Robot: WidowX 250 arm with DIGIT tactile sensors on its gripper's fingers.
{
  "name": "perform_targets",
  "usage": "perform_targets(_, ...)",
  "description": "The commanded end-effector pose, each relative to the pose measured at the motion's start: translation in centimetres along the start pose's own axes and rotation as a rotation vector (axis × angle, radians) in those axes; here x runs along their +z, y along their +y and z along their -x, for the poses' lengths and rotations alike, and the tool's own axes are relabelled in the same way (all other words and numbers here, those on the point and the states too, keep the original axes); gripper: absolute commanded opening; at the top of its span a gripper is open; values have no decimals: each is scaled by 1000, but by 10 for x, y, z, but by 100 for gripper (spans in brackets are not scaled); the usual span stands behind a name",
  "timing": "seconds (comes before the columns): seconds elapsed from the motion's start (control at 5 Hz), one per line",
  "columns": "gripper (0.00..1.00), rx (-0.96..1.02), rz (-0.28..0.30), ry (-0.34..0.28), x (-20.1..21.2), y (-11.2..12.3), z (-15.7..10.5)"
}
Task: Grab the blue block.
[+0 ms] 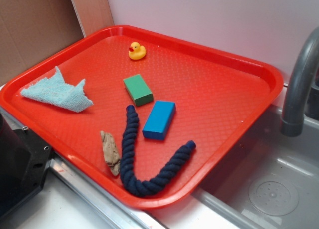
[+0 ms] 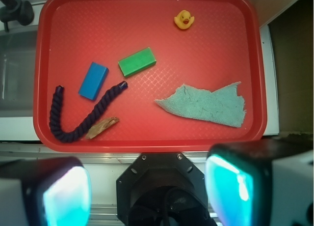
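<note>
Resting partly over a grey sink basin, a red tray carries everything in play; a pale surface edged with a metal strip runs along its near side in the exterior view, and a curved grey faucet rises at the right. Behind the tray stand a white wall and a sheet of brown cardboard.

On the tray, the blue block lies flat near the middle, just beside the green block but apart from it. A dark navy rope curls in a U around the blue block's near end, one end reaching up close to the green block. A small brownish scrap lies touching the rope's outer side. A light blue cloth sits crumpled toward the tray's left edge, and a yellow rubber duck stands near the far rim.

From the wrist view, the hand hangs above and back from the tray's edge, its two pads spread wide apart with nothing between them and touching nothing. The blue block shows well ahead of it, toward the left half of the tray.
</note>
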State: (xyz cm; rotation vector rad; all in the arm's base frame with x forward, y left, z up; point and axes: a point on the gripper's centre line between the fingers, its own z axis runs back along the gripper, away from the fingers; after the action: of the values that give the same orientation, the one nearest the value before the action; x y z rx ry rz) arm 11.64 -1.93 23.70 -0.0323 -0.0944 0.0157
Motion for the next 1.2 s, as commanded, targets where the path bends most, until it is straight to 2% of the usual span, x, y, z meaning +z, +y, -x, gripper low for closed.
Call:
perform_targets(0.0, 100, 0, 0, 0, 0, 0, 0)
perform_targets(0.2, 100, -5, -85, 60, -53, -31, -18)
perform_targets(0.4, 100, 250, 35, 4, -101, -70, -46)
perform_targets(0.6, 100, 383, 39, -16, -151, -86, -48)
perform_targets(0.8, 100, 373, 36, 5, -186, -86, -55)
perform_targets(1.0, 100, 308, 5, 15, -209, -91, -65)
